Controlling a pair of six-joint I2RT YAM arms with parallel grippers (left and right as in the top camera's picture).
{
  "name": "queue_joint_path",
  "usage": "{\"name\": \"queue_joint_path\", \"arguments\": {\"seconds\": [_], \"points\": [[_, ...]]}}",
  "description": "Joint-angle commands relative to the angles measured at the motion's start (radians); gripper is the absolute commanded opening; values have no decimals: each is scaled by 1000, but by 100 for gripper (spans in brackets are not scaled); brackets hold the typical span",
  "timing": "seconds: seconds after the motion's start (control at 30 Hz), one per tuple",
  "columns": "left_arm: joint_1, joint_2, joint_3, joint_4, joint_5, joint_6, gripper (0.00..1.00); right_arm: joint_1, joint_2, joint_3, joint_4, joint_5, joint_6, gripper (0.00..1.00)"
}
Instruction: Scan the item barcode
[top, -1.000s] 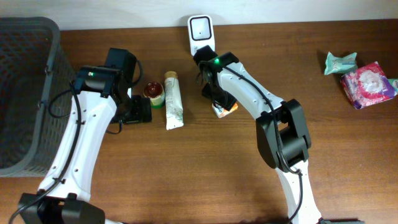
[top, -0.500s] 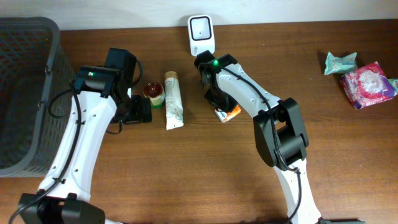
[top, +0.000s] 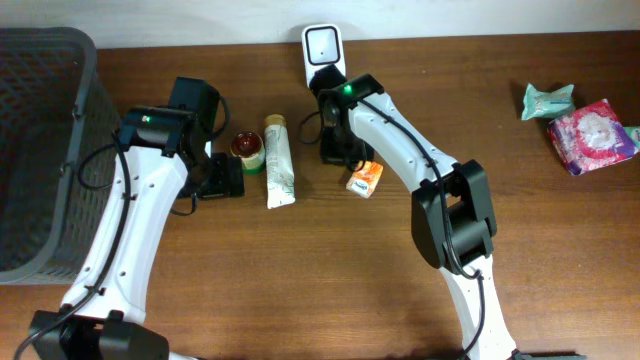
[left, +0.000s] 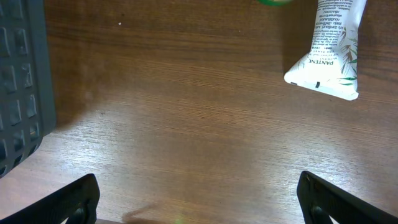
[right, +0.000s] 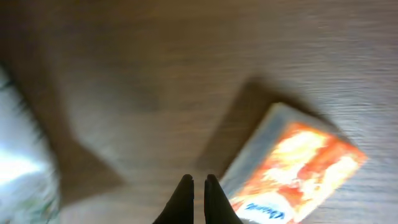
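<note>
**Worktop Status: Item Carton Loose Beside Right Gripper**

1. The brown wood-grain worktop (top: 300, 290) carries all items.
2. A dark grey plastic lattice basket (top: 40, 150) occupies the far left edge. Its contents cannot be told from these views. In the left wrist view its wall (left: 22, 93) stands just to the side of the left arm.
3. The left gripper (top: 220, 178) is fully released, with its jaws spread wide over bare wood (left: 198, 180). It holds nothing.
4. The right gripper (top: 335, 150) is clenched. Its fingertips meet with nothing between them (right: 199, 186).
5. A white squeeze tube with green leaf print (top: 279, 160) lies flat between the two arms. Its crimped end (left: 329, 56) points toward the front edge.
6. The white upright barcode scanner (top: 324, 50) stands at the rear edge, just behind the right arm.
7. A pink floral soft packet (top: 592, 135) and a teal crumpled packet (top: 546, 100) lie touching, well apart at far right.
8. The task item, a small orange-and-white cardboard carton (top: 365, 178), lies on the worktop just beside the right gripper and apart from the scanner. It is blurred in the right wrist view (right: 292, 168).
9. A small round jar with a red lid (top: 248, 150) stands against the tube.
</note>
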Motion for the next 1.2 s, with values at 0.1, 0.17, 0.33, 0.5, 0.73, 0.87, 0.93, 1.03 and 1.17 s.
{"name": "queue_joint_path", "arguments": {"seconds": [0.1, 0.17, 0.33, 0.5, 0.73, 0.87, 0.93, 1.03, 1.17], "points": [[3, -15, -4, -1, -7, -10, 99, -39, -19, 17, -71, -1, -53, 30], [3, -15, -4, -1, -7, -10, 99, -39, -19, 11, -70, 63, 3, 55], [3, -15, -4, -1, -7, -10, 99, -36, -17, -26, -66, 163, 165, 61], [3, -15, -4, -1, -7, -10, 99, -31, 3, -29, -33, 176, 195, 56], [3, -15, -4, -1, -7, -10, 99, 11, 30, -36, -18, 235, 231, 52], [3, -15, -4, -1, -7, -10, 99, 23, 64, -48, -16, 289, 255, 52], [3, -15, -4, -1, -7, -10, 99, 23, 77, -53, -14, 289, 255, 52], [3, -15, -4, -1, -7, -10, 99, 23, 79, -78, -13, 304, 255, 39], [3, -15, -4, -1, -7, -10, 99, 23, 78, -82, -11, 307, 254, 4]]}}
